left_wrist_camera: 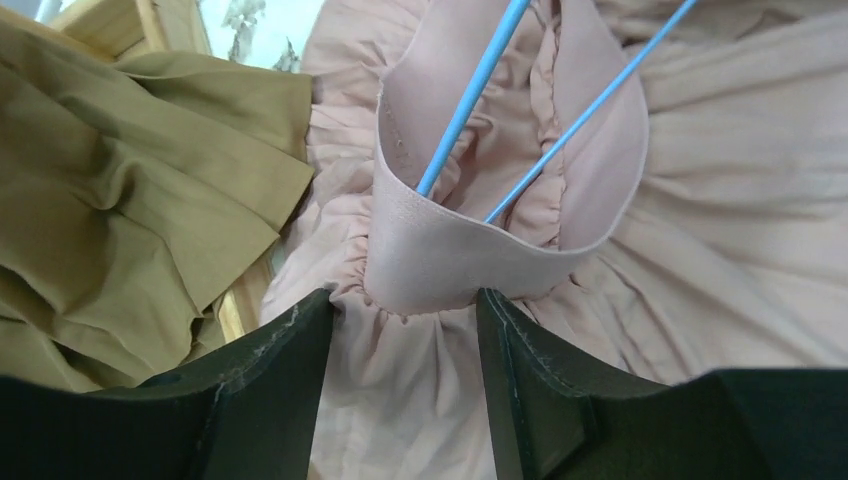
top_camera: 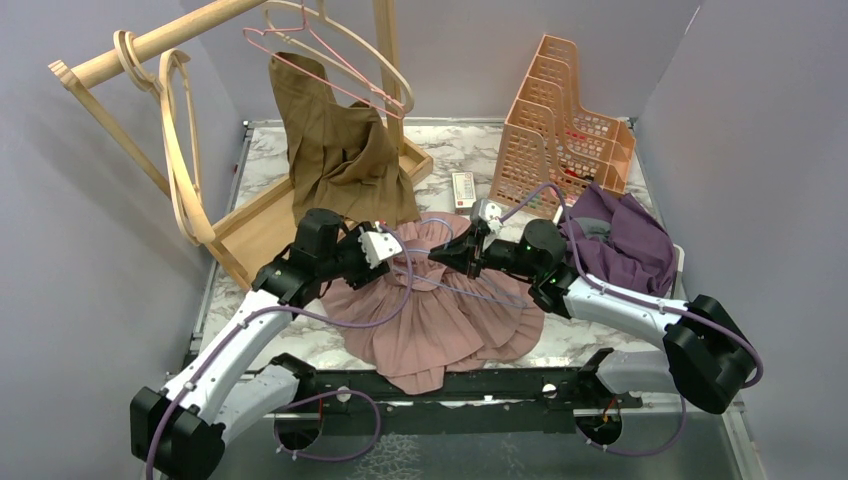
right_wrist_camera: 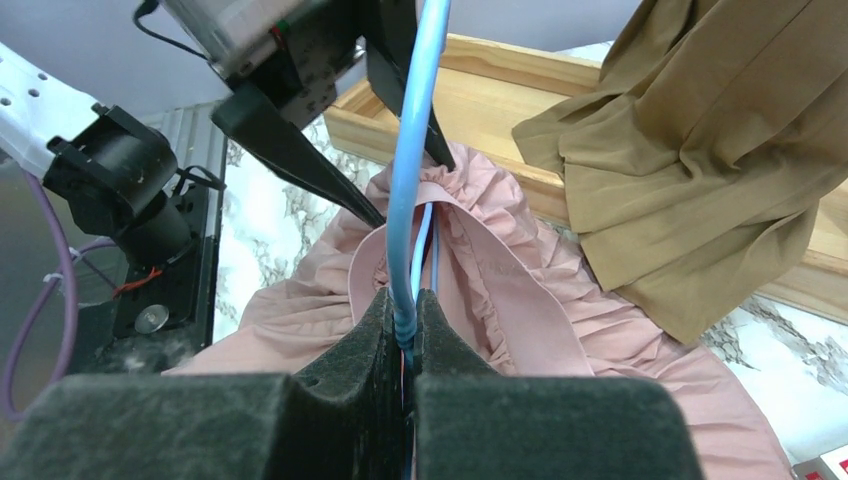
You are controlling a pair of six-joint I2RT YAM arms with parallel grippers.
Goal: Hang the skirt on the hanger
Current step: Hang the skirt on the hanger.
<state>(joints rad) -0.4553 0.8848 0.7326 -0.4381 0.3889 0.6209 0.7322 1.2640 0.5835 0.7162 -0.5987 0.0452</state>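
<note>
A pink pleated skirt lies spread on the marble table. Its waistband stands open as a loop. A blue wire hanger runs into that loop, and two of its wires show inside it. My right gripper is shut on the hanger's wire and sits at the skirt's top edge. My left gripper is open. Its fingers stand apart just short of the near waistband edge, over gathered fabric. In the top view it is at the skirt's upper left.
A brown skirt hangs on a pink hanger from the wooden rack at the back left, close behind the pink skirt. Wooden hangers hang further left. An orange file organizer, a purple garment and a small white box are at the back right.
</note>
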